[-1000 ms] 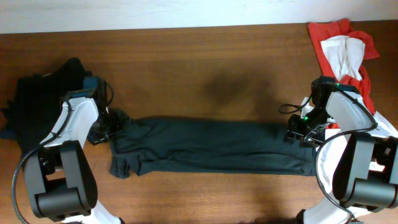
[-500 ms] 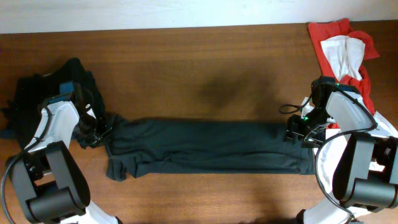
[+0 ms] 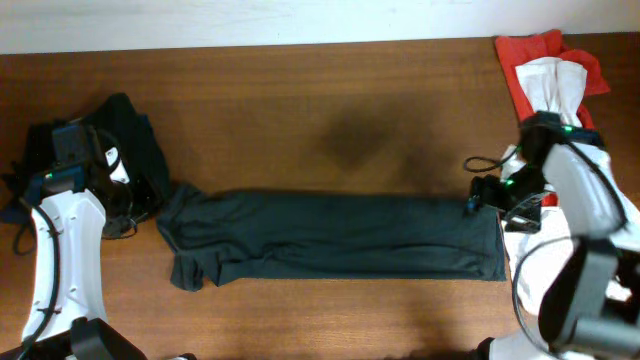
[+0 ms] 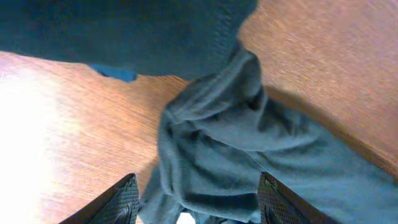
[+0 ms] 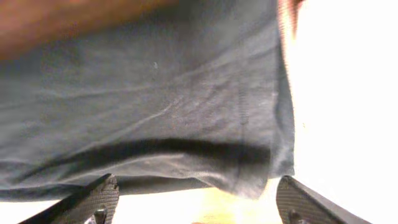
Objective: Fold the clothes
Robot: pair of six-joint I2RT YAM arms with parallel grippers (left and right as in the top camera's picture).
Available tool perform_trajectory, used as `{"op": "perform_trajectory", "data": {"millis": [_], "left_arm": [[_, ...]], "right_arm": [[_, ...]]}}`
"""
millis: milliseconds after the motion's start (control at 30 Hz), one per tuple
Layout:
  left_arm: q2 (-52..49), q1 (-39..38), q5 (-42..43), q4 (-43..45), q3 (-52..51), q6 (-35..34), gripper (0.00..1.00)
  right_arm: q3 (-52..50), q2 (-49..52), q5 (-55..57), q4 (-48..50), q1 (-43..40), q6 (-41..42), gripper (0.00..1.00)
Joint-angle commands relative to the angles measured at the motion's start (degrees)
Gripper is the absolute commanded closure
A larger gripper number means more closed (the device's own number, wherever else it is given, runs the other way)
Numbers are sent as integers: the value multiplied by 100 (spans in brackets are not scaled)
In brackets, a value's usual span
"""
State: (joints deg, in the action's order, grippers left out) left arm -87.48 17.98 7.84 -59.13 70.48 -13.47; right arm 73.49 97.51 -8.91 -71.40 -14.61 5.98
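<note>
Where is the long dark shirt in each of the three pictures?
Overhead: the long dark shirt lies stretched sideways across the lower middle.
Left wrist: its bunched end fills the lower right.
Right wrist: it fills most of the picture, with its hem at the right.
Shared landmark: the brown wooden table under the shirt shows in all three.
</note>
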Motion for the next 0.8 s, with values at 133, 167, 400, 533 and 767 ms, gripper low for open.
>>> {"op": "perform_trajectory", "data": {"millis": [133,167,400,533,767], "left_arm": [[17,-721,437,356,-671,179,41],[17,-839,433,531,-874,151,42],[7,-1290,560,1910,-2577,-581,44],[7,-1600,1108,2605,-3333,-584,42],[11,-1731,1235,3119,-3362,-579,37]], "right_arm": [[-90,-328,72,-105,-238,-256,11],[-129,-328,72,-107,-238,-256,11],[-190,-328,74,-289,-238,-256,11],[-190,-328,72,-328,-238,-254,11],[-190,-328,127,-343,-238,-258,2]]}}
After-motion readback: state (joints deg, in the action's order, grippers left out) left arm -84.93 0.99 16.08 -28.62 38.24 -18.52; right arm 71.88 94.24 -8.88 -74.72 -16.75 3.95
